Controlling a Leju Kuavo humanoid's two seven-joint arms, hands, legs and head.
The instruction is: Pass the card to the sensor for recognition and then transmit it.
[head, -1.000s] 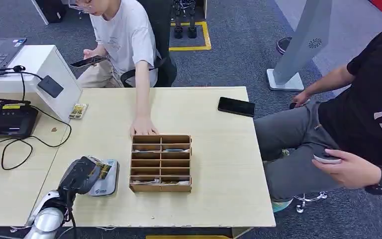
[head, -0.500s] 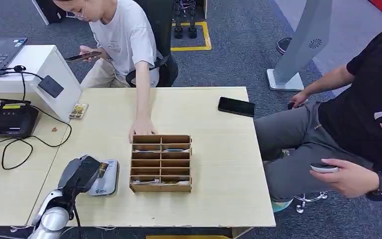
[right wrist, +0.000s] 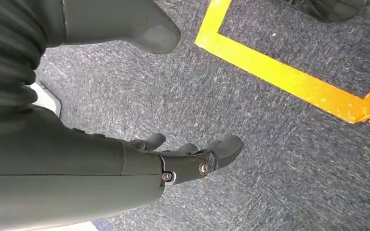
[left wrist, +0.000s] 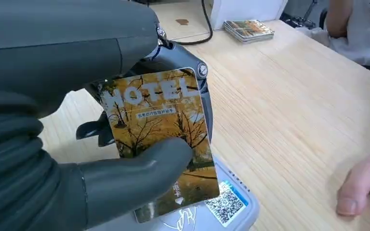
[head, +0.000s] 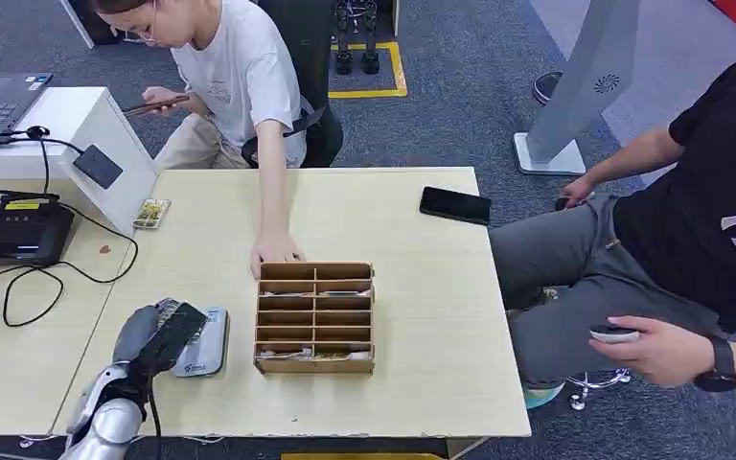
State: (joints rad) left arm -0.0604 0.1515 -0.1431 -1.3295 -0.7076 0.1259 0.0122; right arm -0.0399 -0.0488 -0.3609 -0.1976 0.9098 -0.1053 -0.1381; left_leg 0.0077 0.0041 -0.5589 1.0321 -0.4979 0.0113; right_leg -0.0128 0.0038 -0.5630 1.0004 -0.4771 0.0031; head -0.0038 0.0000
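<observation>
I pinch the card (left wrist: pixel 161 144) in my left hand (head: pixel 158 337), thumb on its picture side and fingers behind it. The card is right over the sensor (head: pixel 203 353), the flat grey pad just beside the wooden box (head: pixel 314 316). I think this is the reading step. Next I must hold it close and flat, then pass it on. My right hand (right wrist: pixel 192 161) hangs with fingers apart, holding nothing.

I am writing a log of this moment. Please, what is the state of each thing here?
Left hand: holds the card.
Card: upright, above the sensor.
Sensor: flat on the table.
Right hand: holds nothing, fingers apart, above the floor.
Wooden box: open on top, a person's hand at its edge.
</observation>
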